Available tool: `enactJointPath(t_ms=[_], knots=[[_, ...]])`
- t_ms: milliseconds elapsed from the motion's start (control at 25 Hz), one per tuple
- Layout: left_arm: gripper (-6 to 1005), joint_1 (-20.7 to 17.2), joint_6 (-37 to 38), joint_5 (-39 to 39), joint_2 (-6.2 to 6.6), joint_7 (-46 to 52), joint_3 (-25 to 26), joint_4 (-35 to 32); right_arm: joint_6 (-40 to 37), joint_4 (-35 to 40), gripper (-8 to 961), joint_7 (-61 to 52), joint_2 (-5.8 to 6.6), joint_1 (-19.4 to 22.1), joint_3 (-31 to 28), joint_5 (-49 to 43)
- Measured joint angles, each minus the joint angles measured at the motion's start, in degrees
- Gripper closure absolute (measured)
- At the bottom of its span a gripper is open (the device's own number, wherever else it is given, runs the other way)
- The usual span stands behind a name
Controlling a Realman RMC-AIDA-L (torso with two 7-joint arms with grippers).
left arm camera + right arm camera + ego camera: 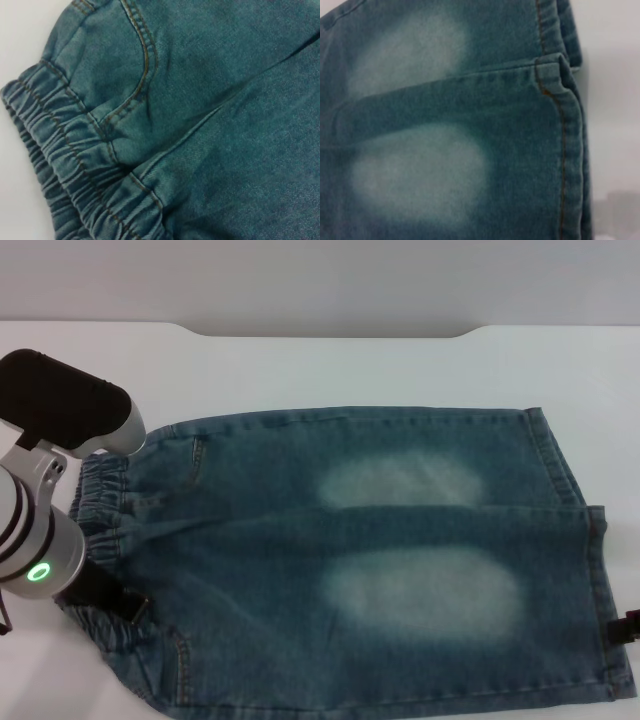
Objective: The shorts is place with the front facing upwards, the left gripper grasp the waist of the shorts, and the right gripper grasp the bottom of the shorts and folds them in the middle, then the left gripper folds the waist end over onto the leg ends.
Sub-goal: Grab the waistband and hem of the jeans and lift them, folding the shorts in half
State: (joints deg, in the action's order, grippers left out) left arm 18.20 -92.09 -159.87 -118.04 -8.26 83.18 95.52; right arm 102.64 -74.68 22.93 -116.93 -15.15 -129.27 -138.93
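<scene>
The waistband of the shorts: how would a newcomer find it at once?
On the white table the blue denim shorts lie flat, front up. Follow them toward the left gripper, which sits over the waistband. It is the only gathered, puckered edge; the bottom of the shorts is straight and stitched, near the right gripper.

We see only a sliver of the right end effector (627,627) at the picture's edge, and the left end effector's (112,597) tips lie hidden against the waistband.

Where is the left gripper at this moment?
In the head view, the left gripper is at the robot's left, over the gathered waistband of the shorts lying flat on the white table.
</scene>
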Motion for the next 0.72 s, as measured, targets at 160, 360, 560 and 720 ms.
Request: enactJointPath(t_ms=[160, 360, 560, 720], knots=[[966, 0.0, 0.1, 0.0, 0.00, 0.0, 0.0, -0.4, 0.1, 0.1, 252, -0.1, -0.16, 0.0, 0.2, -0.1], [966, 0.3, 0.3, 0.1, 0.00, -0.1, -0.1, -0.9, 0.2, 0.2, 253, -0.3, -0.48, 0.5, 0.6, -0.2], [966, 0.6, 0.6, 0.4, 0.00, -0.1, -0.1, -1.2, 0.3, 2.1, 254, -0.3, -0.58, 0.3, 0.7, -0.3], [966, 0.7, 0.7, 0.7, 0.00, -0.1, -0.1, -1.2, 0.3, 3.4, 254, -0.2, -0.58, 0.0, 0.7, -0.3]])
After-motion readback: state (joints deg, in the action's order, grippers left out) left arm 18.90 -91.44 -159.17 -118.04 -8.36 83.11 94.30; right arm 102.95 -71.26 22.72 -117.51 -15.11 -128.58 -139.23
